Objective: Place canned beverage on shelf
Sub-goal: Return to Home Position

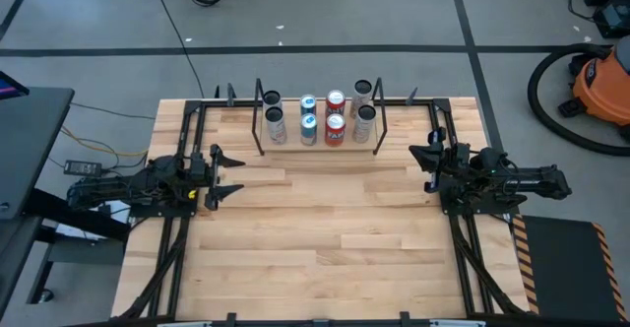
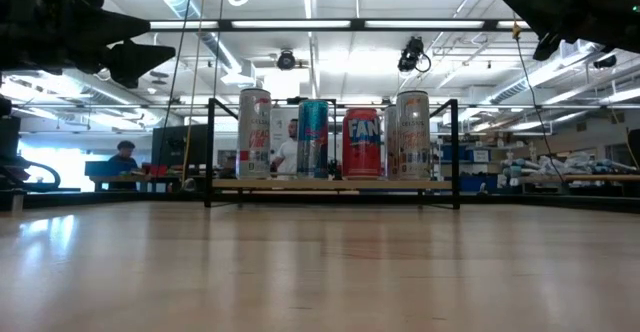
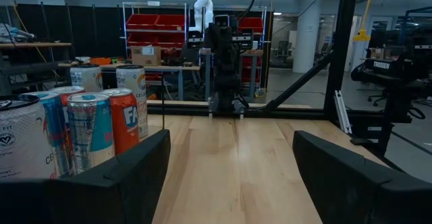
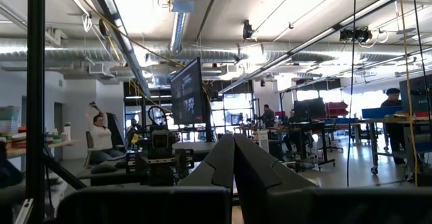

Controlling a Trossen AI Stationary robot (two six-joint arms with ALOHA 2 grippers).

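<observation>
The shelf stands at the table's far middle, a light wood board between two black end frames; it also shows in the low view. Several cans stand upright on their bases on its board, in two rows; they also show in the low view and in the left wrist view. My left gripper is open and empty at the table's left side, level with the cans. My right gripper is shut and empty at the table's right side, raised and tipped upward.
The bare wood tabletop stretches from the shelf to the near edge. Black frame rails run along the table's left, right and far sides. An orange vacuum stands on the floor at the far right. People sit and stand in the room beyond.
</observation>
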